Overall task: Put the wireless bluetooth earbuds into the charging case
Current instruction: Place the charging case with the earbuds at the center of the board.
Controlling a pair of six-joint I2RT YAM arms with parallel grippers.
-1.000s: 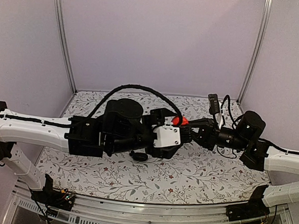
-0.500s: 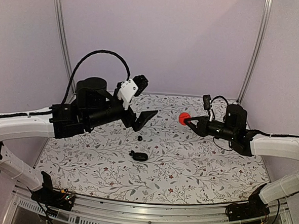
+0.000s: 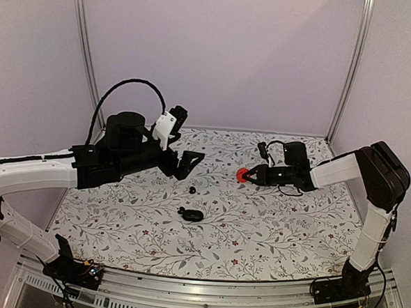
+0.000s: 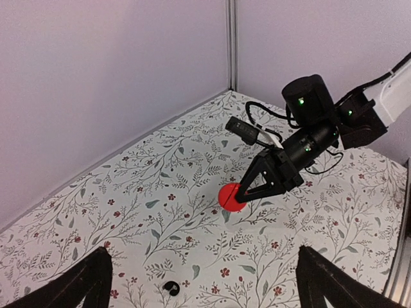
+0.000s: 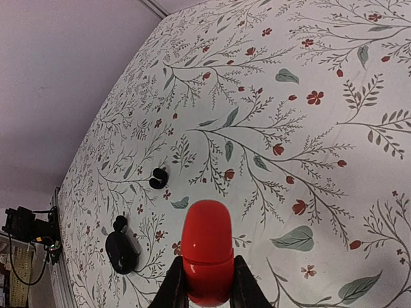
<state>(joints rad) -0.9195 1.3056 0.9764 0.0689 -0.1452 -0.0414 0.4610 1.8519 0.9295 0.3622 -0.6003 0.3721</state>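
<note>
Red disc (image 3: pixel 242 174) clamped in right gripper (image 3: pixel 246 175), right of centre in top view; left gripper (image 3: pixel 189 163) jaws apart, empty, centre-left; charging case (image 3: pixel 193 215) lower centre on table (image 3: pixel 285 229), earbud (image 3: pixel 180 210) at its left end, second earbud (image 3: pixel 191 189) above. Left wrist: own fingers (image 4: pixel 80 285) spread, bottom corners. Right wrist: disc pinched bottom centre; case lower left.

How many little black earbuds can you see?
2. One earbud lies alone on the table; the other sits right by the case. I can't see inside the case.
</note>
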